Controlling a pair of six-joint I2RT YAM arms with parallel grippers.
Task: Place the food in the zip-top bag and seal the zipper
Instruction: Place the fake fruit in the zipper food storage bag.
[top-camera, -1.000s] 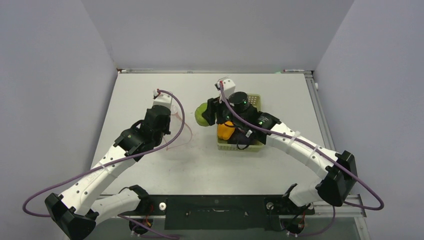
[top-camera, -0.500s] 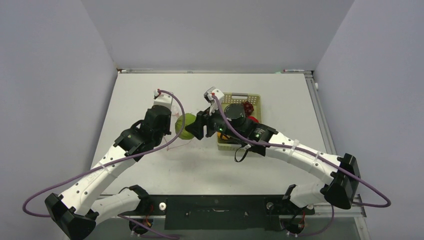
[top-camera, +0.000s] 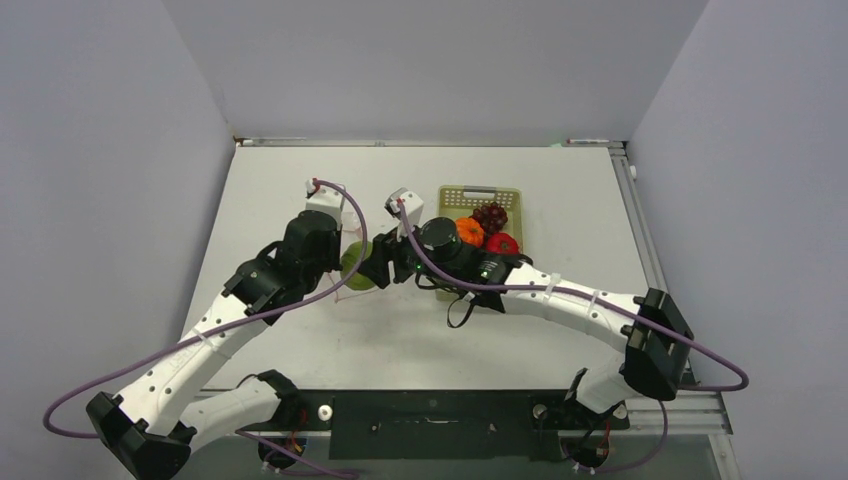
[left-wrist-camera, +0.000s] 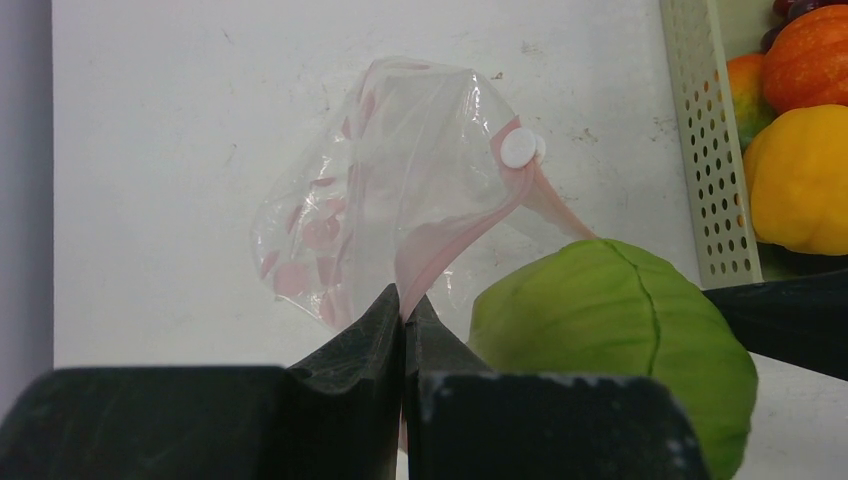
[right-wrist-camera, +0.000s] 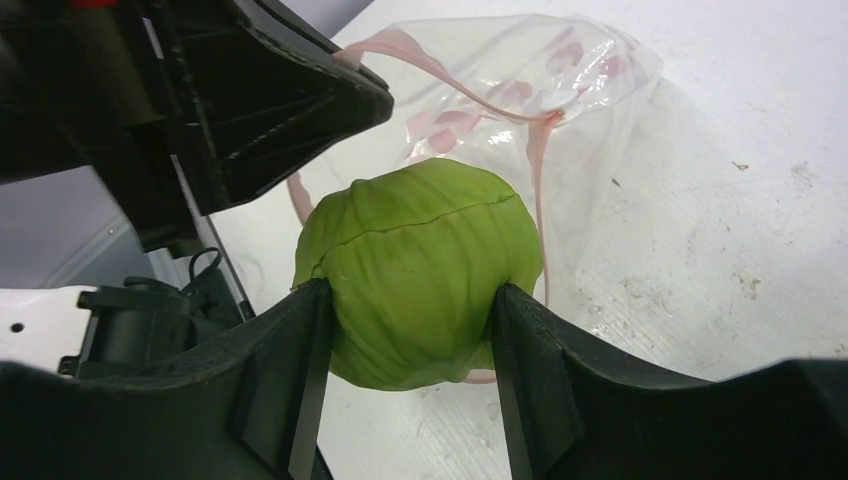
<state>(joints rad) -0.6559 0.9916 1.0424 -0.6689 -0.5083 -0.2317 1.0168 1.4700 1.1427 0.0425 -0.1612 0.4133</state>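
Left of table centre: my left gripper (left-wrist-camera: 405, 330) pinched shut on zip-top bag (left-wrist-camera: 400, 180) | zipper (left-wrist-camera: 470, 215) runs from pinch to white slider (left-wrist-camera: 518, 149), mouth facing right | my right gripper (right-wrist-camera: 410, 300) clamps green food piece (right-wrist-camera: 420, 260) beside mouth | basket (top-camera: 480, 192) right.

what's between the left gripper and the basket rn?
The green cabbage, clamped in the right gripper, sits between the left gripper, pinching the zip-top bag, and the basket; clearest in the left wrist view.

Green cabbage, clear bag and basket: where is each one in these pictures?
Green cabbage (right-wrist-camera: 415, 270), right wrist view, middle of its leafy surface.
Clear bag (left-wrist-camera: 400, 190), left wrist view, its see-through wall.
Basket (left-wrist-camera: 712, 170), left wrist view, its perforated side wall.
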